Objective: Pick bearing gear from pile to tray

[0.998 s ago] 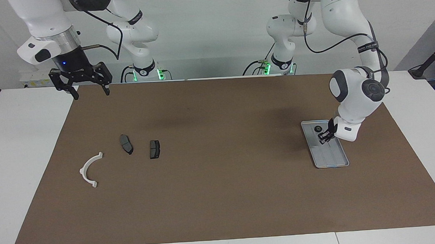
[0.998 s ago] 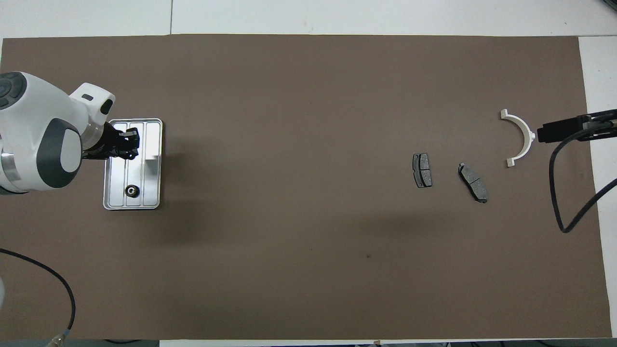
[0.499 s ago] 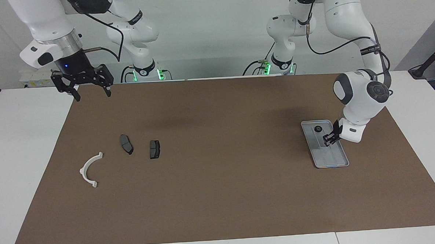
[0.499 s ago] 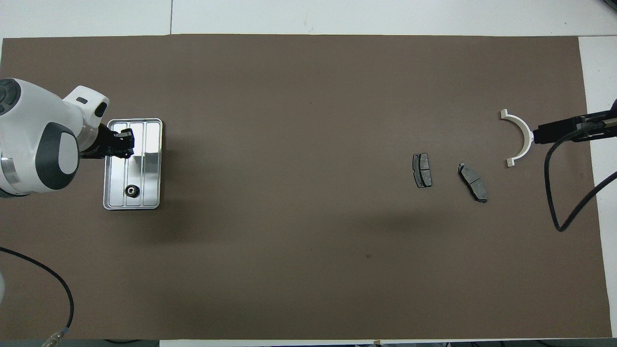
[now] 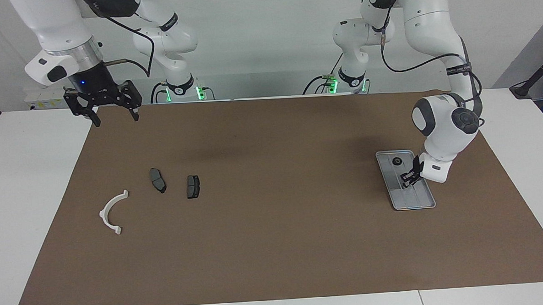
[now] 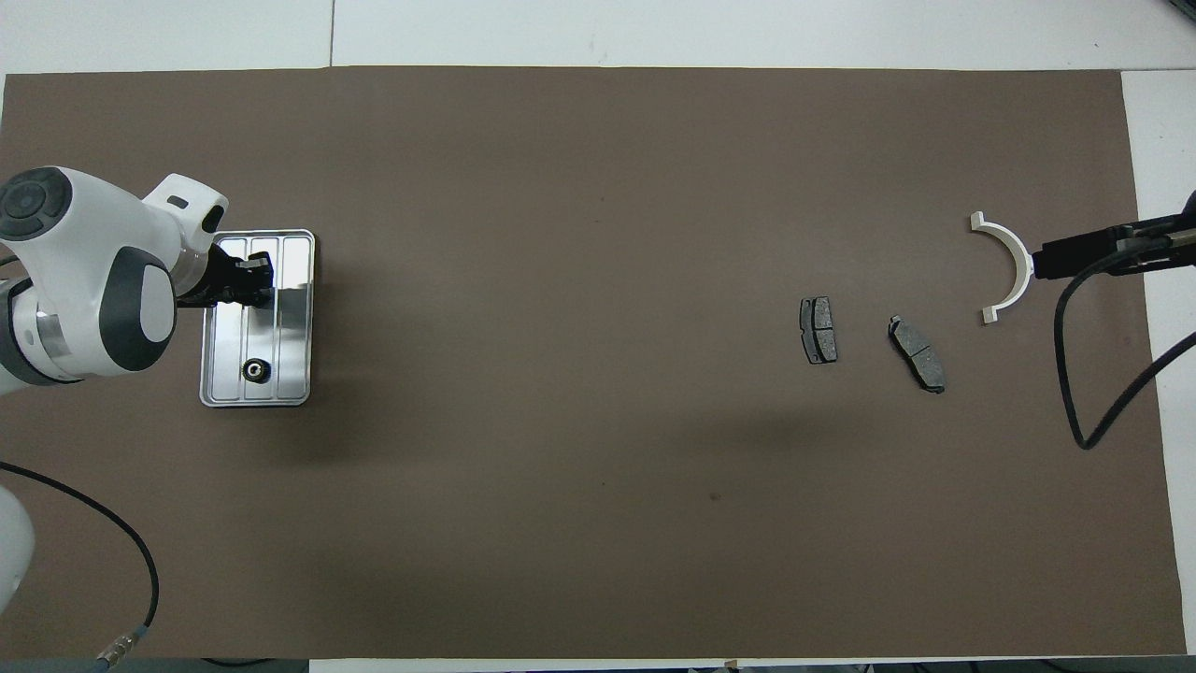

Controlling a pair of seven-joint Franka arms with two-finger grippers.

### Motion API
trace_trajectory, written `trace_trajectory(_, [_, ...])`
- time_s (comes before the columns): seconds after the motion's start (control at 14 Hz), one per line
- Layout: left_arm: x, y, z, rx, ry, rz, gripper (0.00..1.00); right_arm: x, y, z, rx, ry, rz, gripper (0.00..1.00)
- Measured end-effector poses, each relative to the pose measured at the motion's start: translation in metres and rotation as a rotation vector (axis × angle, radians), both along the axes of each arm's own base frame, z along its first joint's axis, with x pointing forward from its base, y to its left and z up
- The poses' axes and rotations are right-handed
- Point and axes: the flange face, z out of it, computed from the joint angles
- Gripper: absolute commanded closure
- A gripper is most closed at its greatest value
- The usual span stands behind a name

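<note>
The silver tray (image 5: 416, 202) (image 6: 290, 379) lies on the brown mat at the left arm's end of the table. One small black round bearing gear (image 5: 396, 161) (image 6: 254, 371) sits in the tray's end nearer the robots. My left gripper (image 5: 406, 178) (image 6: 254, 280) hangs low over the tray's middle, closed on a small thing, most likely a second bearing gear. The pile lies at the right arm's end: a white half-ring (image 5: 113, 212) (image 6: 1007, 266) and two dark grey pads (image 5: 157, 180) (image 5: 193, 186). My right gripper (image 5: 113, 116) waits open, raised over the mat's corner by its base.
The brown mat (image 5: 275, 244) covers most of the white table. The right arm's black cable (image 6: 1084, 374) hangs over the mat's edge beside the half-ring. The left arm's white wrist (image 6: 84, 280) stands over the mat next to the tray.
The left wrist has turned and its gripper has shifted slightly over the tray. The right gripper has held still.
</note>
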Motion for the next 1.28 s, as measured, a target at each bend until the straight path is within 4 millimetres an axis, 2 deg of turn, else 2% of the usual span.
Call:
trace_trajectory(0.07, [0.0, -0.001, 0.0, 0.0, -0.001, -0.001, 0.72, 0.0, 0.0, 0.0, 0.004, 0.002, -0.045, 0.0])
trace_trajectory(0.21, [0.0, -0.002, -0.001, -0.001, -0.004, -0.001, 0.65, 0.0, 0.001, -0.001, 0.01, 0.006, -0.108, 0.0])
trace_trajectory(0.29, [0.0, -0.002, -0.001, -0.001, -0.009, -0.002, 0.53, 0.0, 0.002, -0.001, 0.01, 0.007, -0.111, 0.0])
trace_trajectory(0.36, [0.0, -0.002, -0.002, -0.001, -0.009, -0.002, 0.24, 0.0, 0.002, -0.002, 0.01, 0.008, -0.11, 0.0])
trace_trajectory(0.43, [-0.001, -0.002, -0.004, -0.001, -0.008, -0.001, 0.0, 0.0, 0.002, -0.002, 0.01, 0.009, -0.109, 0.0])
trace_trajectory(0.57, [-0.001, -0.002, -0.003, -0.001, -0.009, -0.001, 0.0, 0.0, 0.003, -0.003, 0.01, 0.01, -0.109, 0.0])
trace_trajectory(0.71, [0.005, -0.001, 0.012, -0.001, 0.006, 0.001, 0.0, 0.0, 0.003, -0.003, 0.01, 0.011, -0.108, 0.0])
trace_trajectory(0.78, [0.008, 0.002, 0.032, -0.002, 0.023, 0.005, 0.0, 0.0, 0.003, -0.003, 0.01, 0.012, -0.108, 0.0])
trace_trajectory(0.93, [0.007, 0.015, 0.089, -0.005, 0.031, 0.023, 0.0, 0.0, 0.003, -0.004, 0.01, 0.012, -0.108, 0.0])
trace_trajectory(1.07, [-0.009, 0.025, 0.141, -0.011, 0.034, 0.038, 0.0, 0.0, 0.003, -0.004, 0.01, 0.013, -0.108, 0.0])
trace_trajectory(1.14, [-0.018, 0.026, 0.16, -0.014, 0.041, 0.038, 0.0, 0.0, 0.003, -0.005, 0.01, 0.014, -0.107, 0.0])
trace_trajectory(1.28, [-0.033, 0.021, 0.185, -0.019, 0.073, 0.03, 0.0, 0.0, 0.004, -0.006, 0.01, 0.017, -0.106, 0.0])
